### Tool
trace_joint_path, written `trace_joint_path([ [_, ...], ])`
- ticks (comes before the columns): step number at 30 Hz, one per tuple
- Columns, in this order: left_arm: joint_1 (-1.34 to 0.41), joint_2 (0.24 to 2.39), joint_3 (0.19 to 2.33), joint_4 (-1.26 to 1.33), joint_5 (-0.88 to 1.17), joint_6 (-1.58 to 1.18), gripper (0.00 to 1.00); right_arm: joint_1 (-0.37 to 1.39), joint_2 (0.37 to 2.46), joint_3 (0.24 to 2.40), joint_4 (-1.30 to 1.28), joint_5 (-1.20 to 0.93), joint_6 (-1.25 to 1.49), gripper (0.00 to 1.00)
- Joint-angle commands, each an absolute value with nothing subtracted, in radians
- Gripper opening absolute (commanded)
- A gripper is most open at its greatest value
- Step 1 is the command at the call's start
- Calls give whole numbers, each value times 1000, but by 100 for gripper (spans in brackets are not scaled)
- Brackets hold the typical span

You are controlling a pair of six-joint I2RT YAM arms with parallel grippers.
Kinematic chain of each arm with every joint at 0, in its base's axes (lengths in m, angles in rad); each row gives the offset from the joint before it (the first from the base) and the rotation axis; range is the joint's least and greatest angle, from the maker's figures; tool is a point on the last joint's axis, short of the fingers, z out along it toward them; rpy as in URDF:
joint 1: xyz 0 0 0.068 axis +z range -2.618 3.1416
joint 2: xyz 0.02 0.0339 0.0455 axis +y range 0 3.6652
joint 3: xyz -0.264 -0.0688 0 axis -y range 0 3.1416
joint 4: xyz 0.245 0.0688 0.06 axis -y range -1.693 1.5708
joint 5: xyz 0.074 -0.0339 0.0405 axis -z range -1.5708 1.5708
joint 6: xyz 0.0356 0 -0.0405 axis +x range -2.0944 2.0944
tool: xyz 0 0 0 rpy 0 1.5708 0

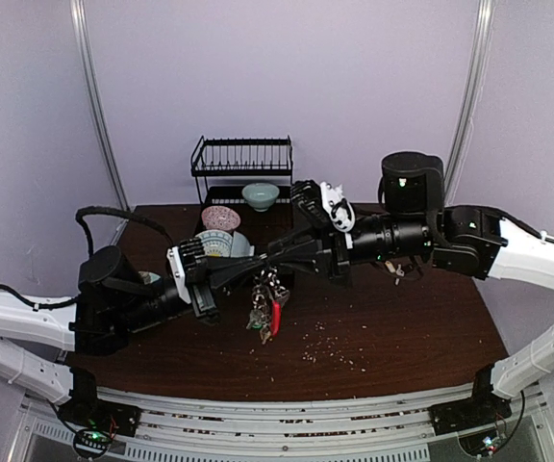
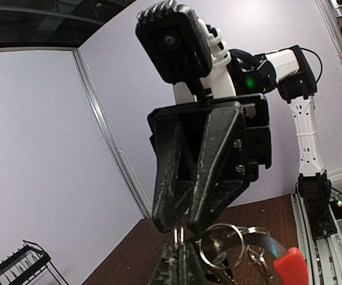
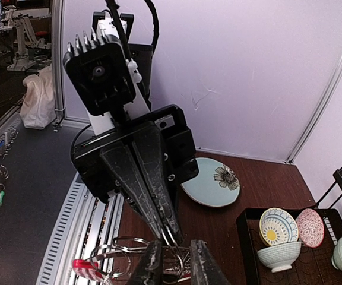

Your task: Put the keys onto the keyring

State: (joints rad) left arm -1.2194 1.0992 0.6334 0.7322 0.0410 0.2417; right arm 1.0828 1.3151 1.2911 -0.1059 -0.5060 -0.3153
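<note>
- Two grippers share the keyring (image 2: 221, 246), dangling toward 6 o'clock: left gripper (image 3: 170, 236) squeezes it, right gripper (image 2: 181, 228) is closing on its loop.
- Threading seems underway; next, pry the coil apart.

A dark brown tabletop (image 1: 402, 327) carries a scatter of pale crumbs (image 1: 327, 342) near its middle; at its far edge a black wire dish rack (image 1: 242, 156) stands against the lilac wall (image 1: 287, 67); in front of the rack a black tray (image 3: 246, 234) holds a pale green bowl (image 1: 260, 195), a pink patterned dish (image 1: 220, 218) and a yellow-centred bowl (image 3: 278, 226) resting tilted on a pale ribbed bowl (image 3: 279, 256); just beside the tray lies a light blue plate (image 3: 211, 184) (one dark flower printed on it); a white bag (image 3: 38, 101) sits on the floor beyond the tabletop.
</note>
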Motion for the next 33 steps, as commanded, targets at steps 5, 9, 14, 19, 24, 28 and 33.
trace_joint_path([
  [5, -1224, 1082, 664, 800, 60, 239, 0, 1082, 1337, 1304, -125, -521, -323, 15],
  [9, -1224, 1077, 659, 803, 64, 241, 0, 1082, 1335, 1300, -131, -521, -323, 3],
  [14, -1224, 1081, 654, 795, 45, 218, 0, 1081, 1316, 1319, -181, -486, -333, 0],
  [19, -1215, 1069, 683, 602, -18, 176, 17, 1110, 1301, 1392, -346, -261, -405, 0],
  [24, -1213, 1058, 782, 301, -60, 170, 40, 1192, 1362, 1498, -562, 6, -509, 0],
  [28, -1212, 1077, 855, 166, -35, 198, 35, 1241, 1389, 1558, -611, 82, -545, 0],
  [33, -1213, 1097, 888, 156, 44, 218, 30, 1278, 1407, 1585, -602, 114, -571, 0],
])
